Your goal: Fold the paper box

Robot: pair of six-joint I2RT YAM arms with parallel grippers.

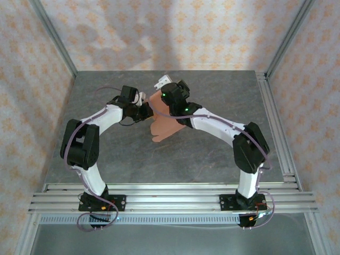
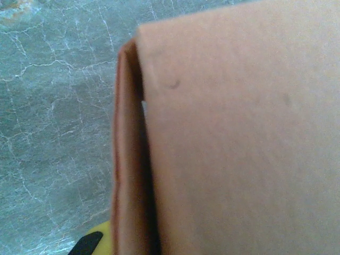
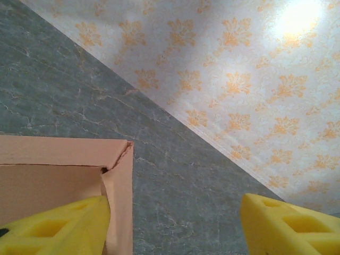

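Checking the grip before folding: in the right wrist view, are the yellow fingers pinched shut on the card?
No, the right gripper stands open: one finger by the paper box corner, the other over bare table.

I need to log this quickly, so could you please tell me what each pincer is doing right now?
Left pincer: closed, pinching the paper box.
Right pincer: open, holding nothing.
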